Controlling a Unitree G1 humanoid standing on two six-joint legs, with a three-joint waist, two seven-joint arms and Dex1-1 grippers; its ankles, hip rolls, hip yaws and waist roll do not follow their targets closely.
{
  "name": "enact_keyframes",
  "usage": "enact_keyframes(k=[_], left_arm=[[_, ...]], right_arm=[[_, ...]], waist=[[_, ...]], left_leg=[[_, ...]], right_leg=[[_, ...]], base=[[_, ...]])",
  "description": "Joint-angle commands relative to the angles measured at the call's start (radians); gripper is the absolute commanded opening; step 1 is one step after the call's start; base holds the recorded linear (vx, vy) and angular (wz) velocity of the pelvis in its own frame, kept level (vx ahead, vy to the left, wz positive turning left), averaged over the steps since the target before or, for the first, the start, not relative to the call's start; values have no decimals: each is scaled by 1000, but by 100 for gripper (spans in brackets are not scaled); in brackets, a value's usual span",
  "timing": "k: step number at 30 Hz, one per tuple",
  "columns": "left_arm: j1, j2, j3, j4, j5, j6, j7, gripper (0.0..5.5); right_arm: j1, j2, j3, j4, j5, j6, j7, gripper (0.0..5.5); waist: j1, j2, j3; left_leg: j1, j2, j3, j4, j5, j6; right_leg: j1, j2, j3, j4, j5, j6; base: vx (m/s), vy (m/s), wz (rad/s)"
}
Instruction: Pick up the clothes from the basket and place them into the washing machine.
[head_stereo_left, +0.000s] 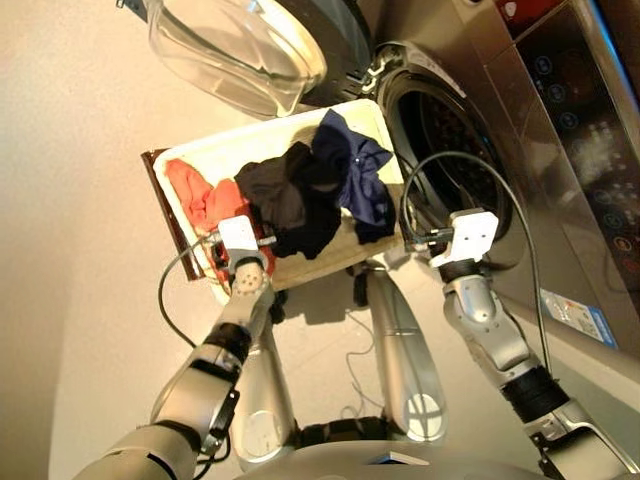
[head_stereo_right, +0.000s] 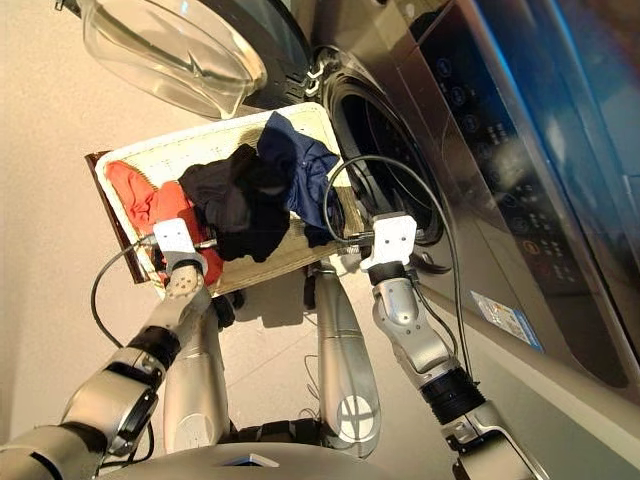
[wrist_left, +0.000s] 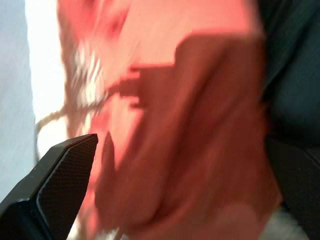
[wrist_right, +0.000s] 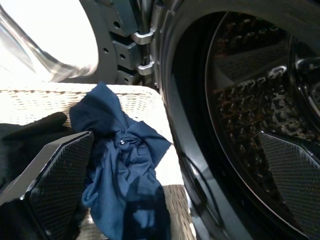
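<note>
Left gripper is down on the coral-red garment at the near corner of the basket; its wrist view is filled with that cloth, a black finger showing on each side of it, and whether it has closed on the fabric I cannot tell. Right gripper hangs with its fingers spread wide and nothing between them, just past the basket's end nearest the washing machine. Ahead of it lies the navy blue garment, heaped in that end of the basket; the black garment sits beyond, between navy and coral. Beside the right gripper gapes the dark drum, and the glass door stands swung open beyond the basket.
</note>
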Motion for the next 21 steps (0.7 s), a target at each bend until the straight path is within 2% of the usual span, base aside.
enact_keyframes(k=[1, 21], left_arm=[[-11, 3, 33, 1, -16, -25, 31, 550], [-162, 92, 71, 196, 18, 8, -3, 550]], right_arm=[[12, -55, -21, -114, -26, -63, -16, 550], [19, -65, -14, -134, 26, -87, 35, 550]], waist=[[2, 22, 0], [-23, -2, -3]], left_leg=[[6, 15, -92, 6, 14, -51], [-71, 24, -108, 60, 4, -57]], right_leg=[[28, -63, 24, 66, -98, 117], [-38, -64, 26, 105, -105, 122]], base=[[0, 0, 0], [0, 0, 0]])
